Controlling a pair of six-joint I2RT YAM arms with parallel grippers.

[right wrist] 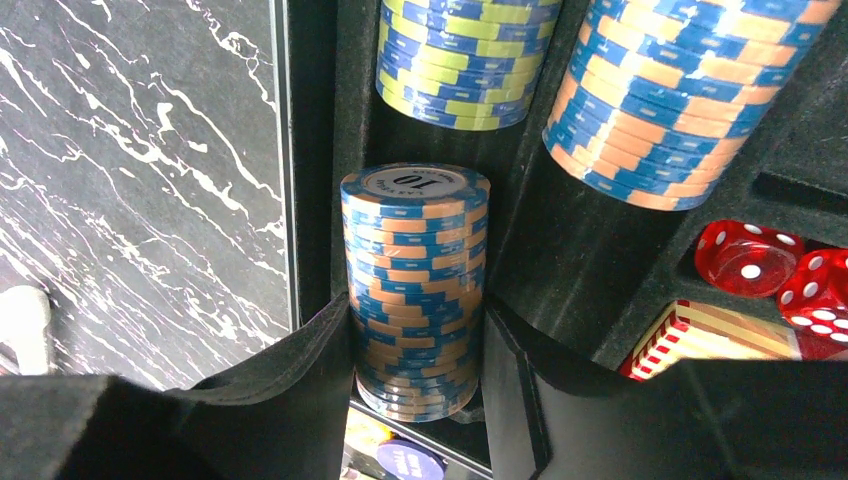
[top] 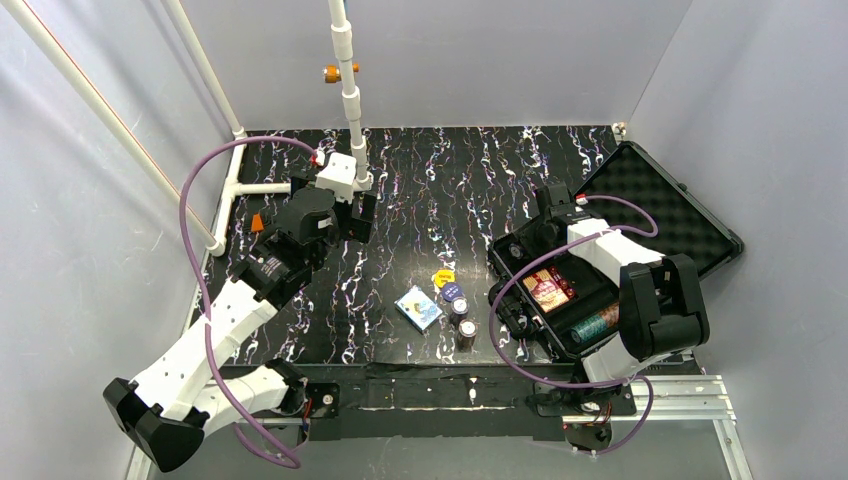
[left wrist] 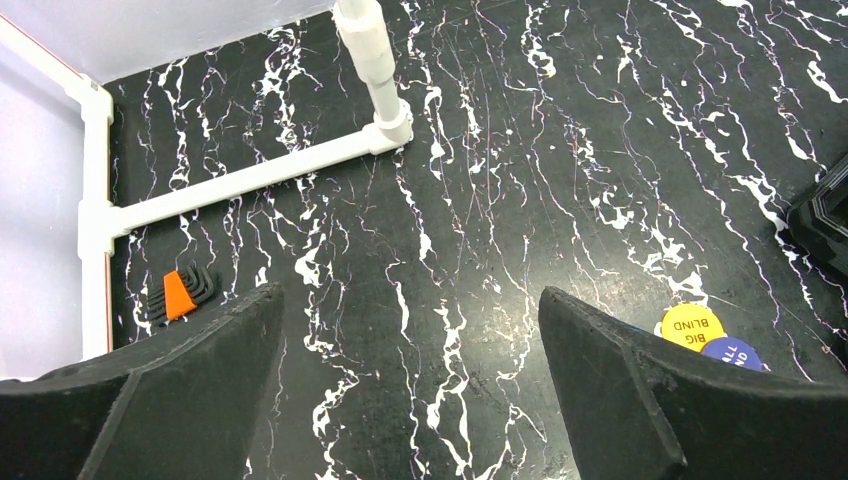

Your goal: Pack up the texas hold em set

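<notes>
The black case [top: 655, 195] lies open at the right, its foam lid folded back. My right gripper [top: 508, 285] is at the case's left edge. In the right wrist view it [right wrist: 415, 320] is shut on a blue-and-orange chip stack [right wrist: 415, 250], held over the leftmost slot by the case wall [right wrist: 310, 150]. Two more chip stacks [right wrist: 465, 60], red dice [right wrist: 745, 258] and a red card deck [right wrist: 700, 335] sit in the foam. On the table lie a blue deck [top: 418, 308], a yellow button [top: 442, 277], a blue button [top: 453, 292] and two chip stacks [top: 467, 333]. My left gripper [top: 358, 215] hangs open above bare table [left wrist: 410, 295].
A white pipe frame [left wrist: 250, 175] runs along the back left, with an upright pipe [top: 348, 90] near my left gripper. An orange hex-key holder [left wrist: 178, 293] lies by the frame. The yellow button [left wrist: 690, 325] shows beside my left gripper's right finger.
</notes>
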